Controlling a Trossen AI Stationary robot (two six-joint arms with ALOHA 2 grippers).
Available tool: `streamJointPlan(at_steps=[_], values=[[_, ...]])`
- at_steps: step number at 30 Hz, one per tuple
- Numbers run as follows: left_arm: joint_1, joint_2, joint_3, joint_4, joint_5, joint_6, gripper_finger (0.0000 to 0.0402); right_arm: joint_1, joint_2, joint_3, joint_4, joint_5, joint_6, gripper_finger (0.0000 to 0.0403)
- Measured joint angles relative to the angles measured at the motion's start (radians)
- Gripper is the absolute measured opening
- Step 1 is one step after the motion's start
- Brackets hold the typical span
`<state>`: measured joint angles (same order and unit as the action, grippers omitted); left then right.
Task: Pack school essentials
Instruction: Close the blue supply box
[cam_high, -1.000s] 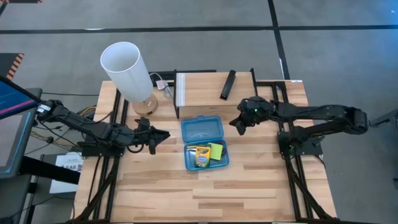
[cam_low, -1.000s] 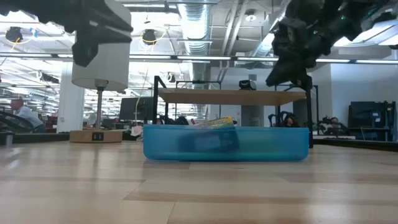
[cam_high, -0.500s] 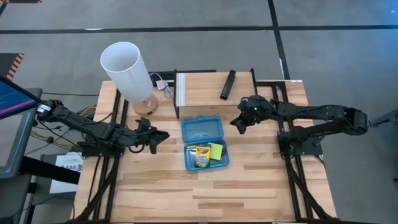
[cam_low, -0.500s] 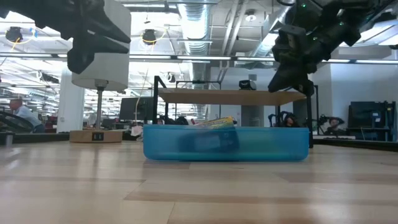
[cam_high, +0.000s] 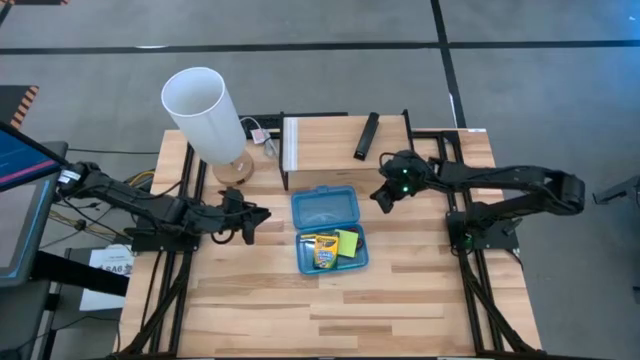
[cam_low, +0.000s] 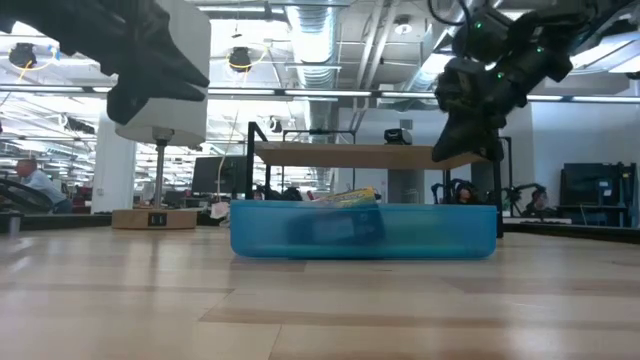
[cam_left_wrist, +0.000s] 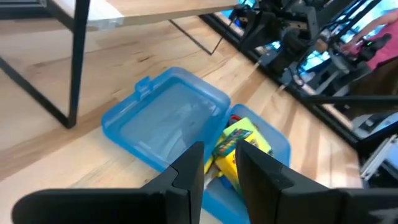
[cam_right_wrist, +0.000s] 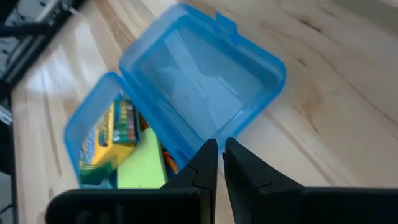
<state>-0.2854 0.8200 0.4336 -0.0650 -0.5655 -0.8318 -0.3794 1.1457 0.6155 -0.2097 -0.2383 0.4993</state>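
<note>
Blue plastic fills part of what I see past my right gripper (cam_right_wrist: 221, 163), whose two fingers stand almost together with only a thin slit between them and nothing held. I hover above the table (cam_high: 400, 290), raised off the wood, just beside the open lid (cam_right_wrist: 205, 87) of the blue case (cam_high: 331, 230). The lid lies flat, hinged back, nearest to my fingertips; the case's filled half lies just beyond it.

In that filled half sits the yellow-green crayon box (cam_right_wrist: 107, 137), and the green sticky-note pad (cam_right_wrist: 140, 163) lies touching it, side by side. A sliver of orange shows at the pad's edge, too little to name. From table height the case reads as a low blue wall (cam_low: 360, 232) with the crayon box poking just above its rim.

My left gripper (cam_left_wrist: 219, 163) waits on the other side of the case, also raised, fingers a narrow gap apart and empty, pointing toward the crayon box.

Farther off, behind the case, stands a low wooden shelf (cam_high: 340, 140) with a slim black bar (cam_high: 366, 135) on it, and a tall white cylinder (cam_high: 205, 112) rises near the far corner on my left arm's side.
</note>
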Motion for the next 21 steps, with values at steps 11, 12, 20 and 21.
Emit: streamJointPlan(at_steps=[11, 12, 20, 21], values=[[0.085, 0.019, 0.000, 0.033, 0.121, 0.088, 0.0080, 0.004, 0.054, 0.000, 0.024, -0.026, -0.060, 0.0052], [0.093, 0.019, 0.000, 0.033, 0.126, 0.098, 0.0080, 0.004, 0.052, 0.000, 0.023, -0.025, -0.061, 0.0052], [0.139, 0.042, -0.003, -0.029, 0.208, 0.107, 0.0080, -0.001, 0.054, 0.000, 0.028, -0.012, -0.079, 0.0052], [0.143, 0.047, -0.017, -0.009, 0.217, 0.103, 0.0080, -0.004, 0.054, 0.000, 0.028, -0.011, -0.079, 0.0052]])
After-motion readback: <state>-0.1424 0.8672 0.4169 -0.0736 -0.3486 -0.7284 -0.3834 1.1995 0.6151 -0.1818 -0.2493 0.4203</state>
